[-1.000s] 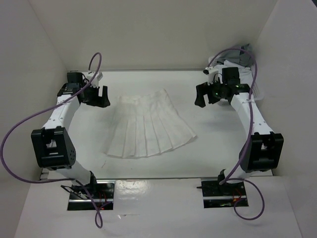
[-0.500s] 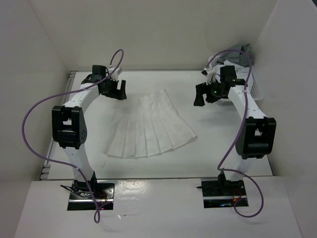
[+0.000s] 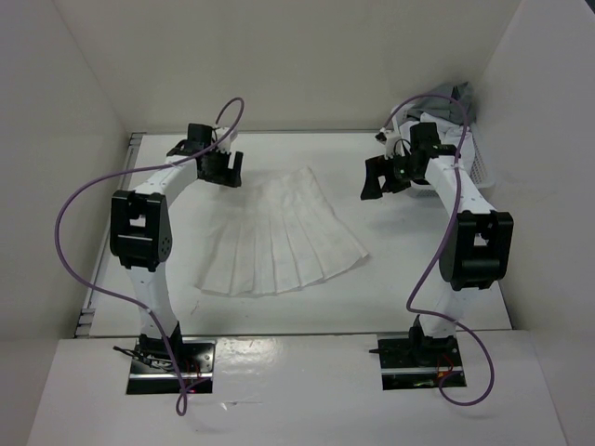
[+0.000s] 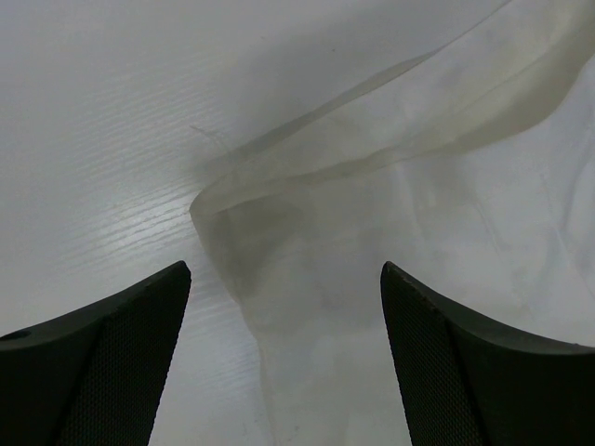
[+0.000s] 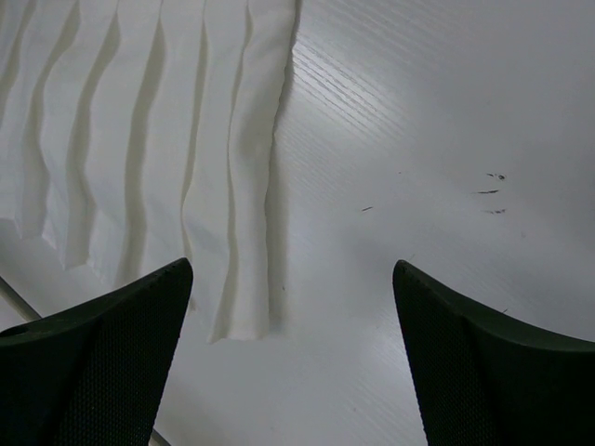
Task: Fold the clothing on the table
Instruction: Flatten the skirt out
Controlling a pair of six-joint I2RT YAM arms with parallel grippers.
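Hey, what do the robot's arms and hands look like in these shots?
Both the left arm and right arm have white links with boxy black joint housings, and a purple cable loops loosely along each. The left hand and right hand are black; up close their fingers are tapered with finely meshed inner faces.

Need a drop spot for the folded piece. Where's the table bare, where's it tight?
Bare: the table between the skirt hem and the near edge, and the patch between the skirt's right side and the right arm. Tight: far right corner, with the basket and grey garment; the waist, where the open left gripper hangs.
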